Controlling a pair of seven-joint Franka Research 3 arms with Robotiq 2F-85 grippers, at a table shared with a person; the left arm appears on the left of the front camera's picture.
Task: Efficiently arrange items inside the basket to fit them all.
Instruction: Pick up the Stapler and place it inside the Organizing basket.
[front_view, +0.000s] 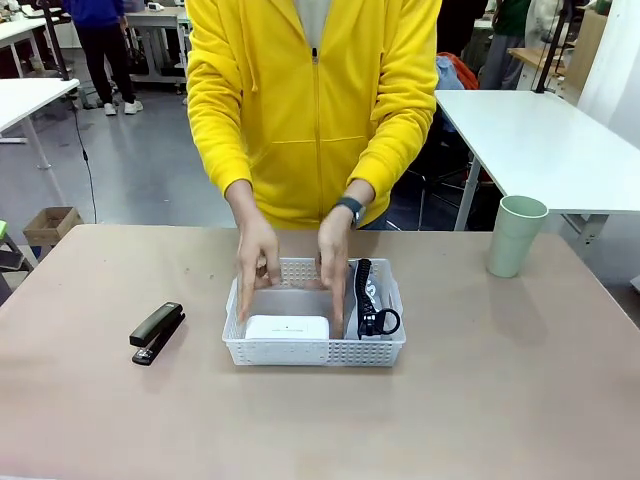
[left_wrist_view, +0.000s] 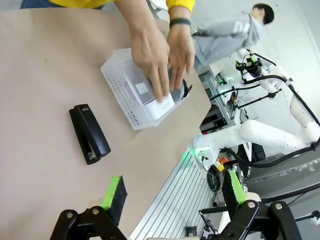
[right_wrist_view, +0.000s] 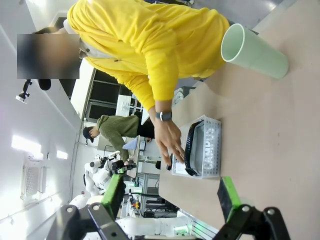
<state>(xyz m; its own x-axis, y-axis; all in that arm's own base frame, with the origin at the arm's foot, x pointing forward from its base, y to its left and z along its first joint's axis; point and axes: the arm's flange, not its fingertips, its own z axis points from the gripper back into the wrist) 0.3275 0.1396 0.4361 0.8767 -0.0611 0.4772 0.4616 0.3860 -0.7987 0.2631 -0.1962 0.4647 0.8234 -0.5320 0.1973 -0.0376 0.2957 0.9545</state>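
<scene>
While both arms hang back on the near side, you have the left gripper (left_wrist_view: 174, 186) with its jaws spread wide and nothing between them, and the right gripper (right_wrist_view: 171, 187) likewise wide and empty, both above the table and clear of the work. Nearest on the left lies the black stapler (front_view: 157, 333), flat on the table, apart from the white basket (front_view: 315, 352) at the middle. Inside the basket, the small white box (front_view: 287, 327) sits against the near wall, and the grey "CAMPUS" pouch (right_wrist_view: 209, 150) stands on edge along the right wall with its black strap (front_view: 366, 295) on top. Both of the person's hands (front_view: 258, 268) are down in the basket around the box, so the step in hand looks like their packing of those two items. Far right stands the pale green cup (front_view: 516, 236), upright on the table. Stapler and cup are not yet in; I judge you should wait for the hands to leave, then take the stapler with the left arm.
</scene>
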